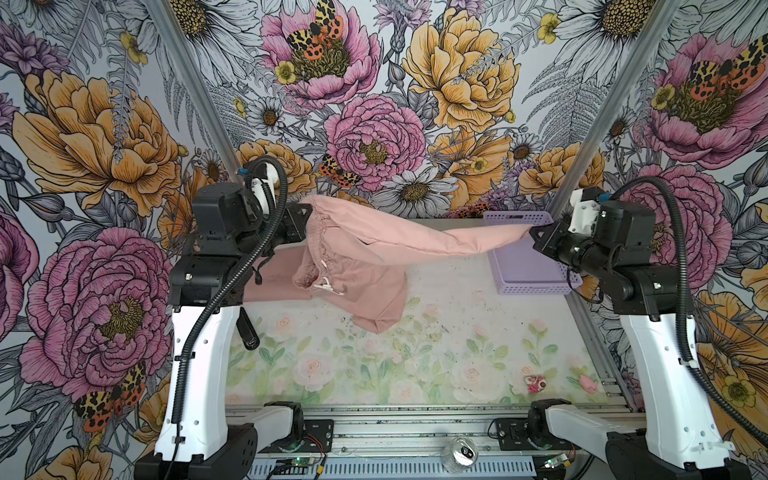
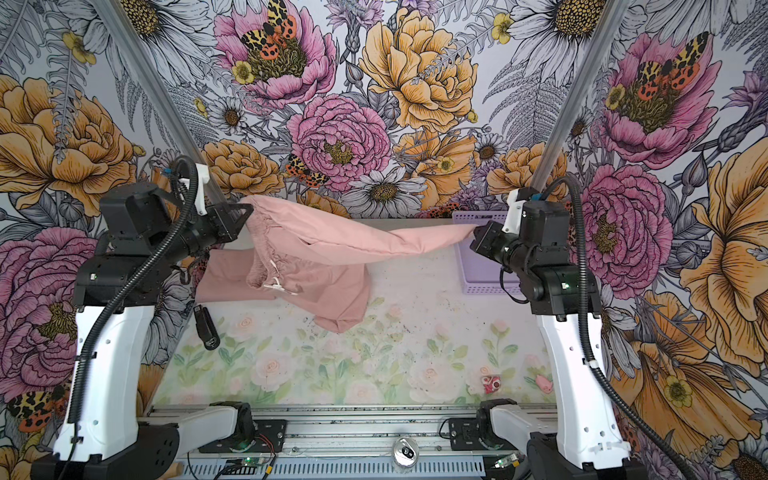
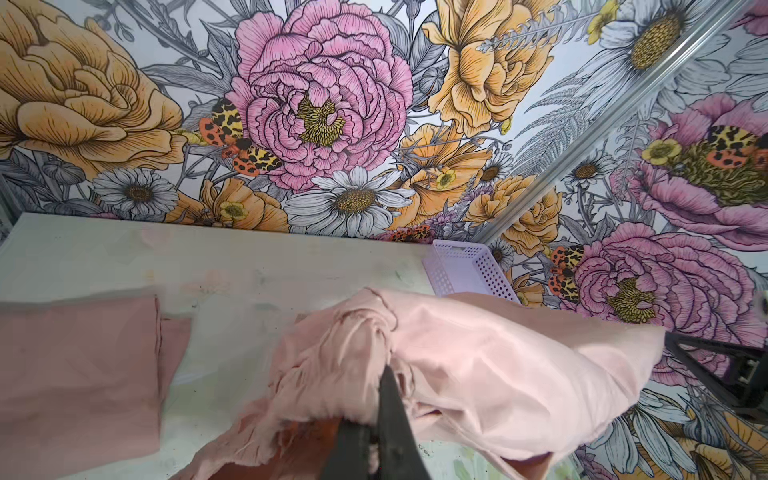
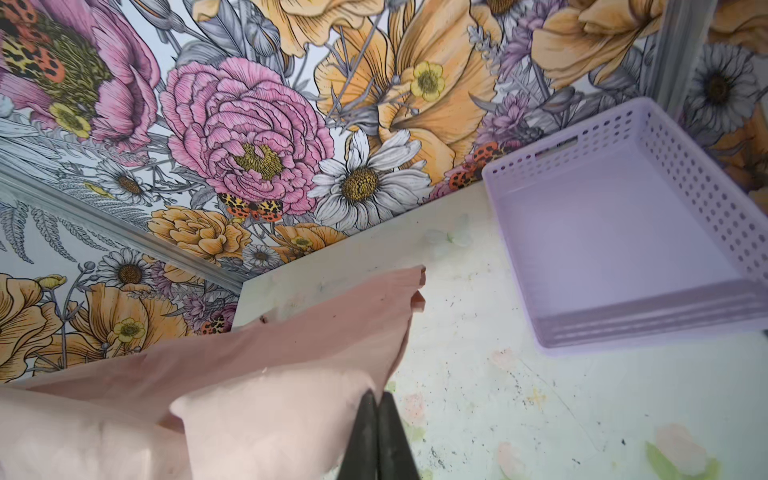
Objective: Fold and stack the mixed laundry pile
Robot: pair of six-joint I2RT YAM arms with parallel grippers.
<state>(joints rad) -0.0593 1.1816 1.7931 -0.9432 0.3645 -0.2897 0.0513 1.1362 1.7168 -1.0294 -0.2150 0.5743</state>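
- The left jaws are closed on the gathered waistband of the pink drawstring shorts (image 1: pixel 395 241); in the left wrist view one dark finger (image 3: pixel 388 399) is buried in the bunched cloth.
- The right jaws are pinched tight on the hem corner of one leg; in the right wrist view the fingers (image 4: pixel 365 432) meet with the cloth between them.
- Between the two grips the shorts hang in the air. Their long axis runs left to right across the middle of both top views, with the waist at the left and the hem at the right.
- The free leg drops from the left half of that span towards lower centre, and its end appears to touch the bench (image 1: pixel 457 340).
- The loose bulk is nearer the left arm, so laying the shorts flat likely means lowering both ends together along this line.
- A flat pink garment (image 1: pixel 270 282) lies on the bench below the left arm.
- The lavender basket (image 1: pixel 515 216) sits at centre right, behind the right jaws.
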